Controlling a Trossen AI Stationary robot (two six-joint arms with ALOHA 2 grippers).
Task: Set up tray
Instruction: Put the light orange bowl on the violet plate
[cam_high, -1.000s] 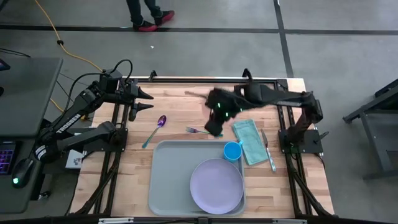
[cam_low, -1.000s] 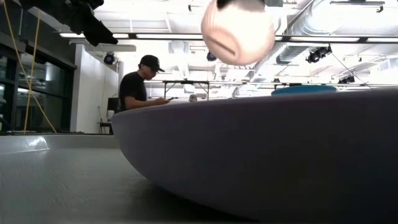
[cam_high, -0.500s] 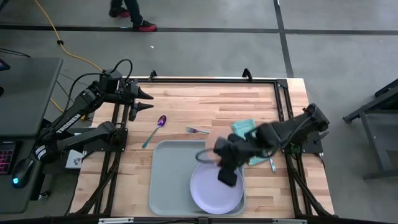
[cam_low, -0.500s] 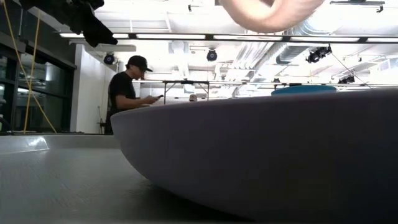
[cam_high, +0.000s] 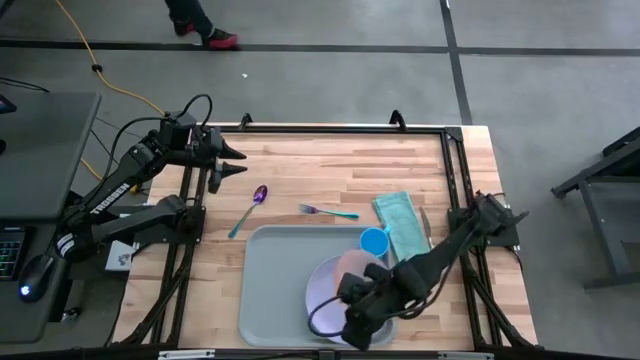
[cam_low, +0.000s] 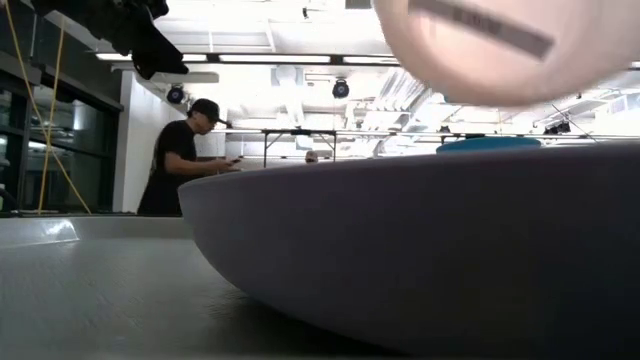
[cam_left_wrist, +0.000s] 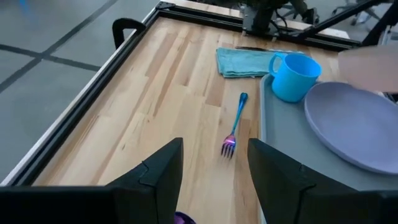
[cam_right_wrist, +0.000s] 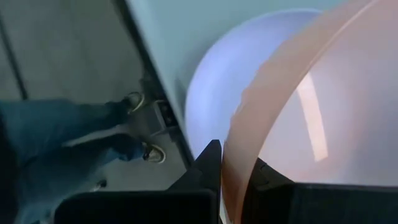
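Butcher-block table (cam_high: 300, 170) carries your tray (cam_high: 270, 290), flat grey-blue plastic with a low rim, at the near edge. Your right gripper (cam_high: 358, 322) is pinched on the thin rim of a pale pink bowl (cam_high: 352, 268), held above the smooth lilac plate (cam_high: 325, 300). Risk: an edge grip on glossy ware may slip, or the bowl may land tilted. Left gripper (cam_high: 235, 163) waits apart, jaws parted, empty.

1. Tray (cam_high: 272, 285): on the table (cam_high: 300, 170), toward 6 o'clock.
2. Plate (cam_high: 322, 290): in the tray, at its 4 o'clock corner.
3. Bowl (cam_high: 352, 266): above the plate, clamped in the right gripper (cam_high: 352, 322).
4. Cup (cam_high: 374, 242): at the tray's 1 o'clock corner.
5. Cloth (cam_high: 400, 225): just beside the cup, at 3 o'clock.
6. Fork (cam_high: 328, 211): at 12 o'clock of the tray.
7. Spoon (cam_high: 250, 207): at 11 o'clock of the tray.
8. Left gripper (cam_high: 238, 164): at 10 o'clock, well apart.
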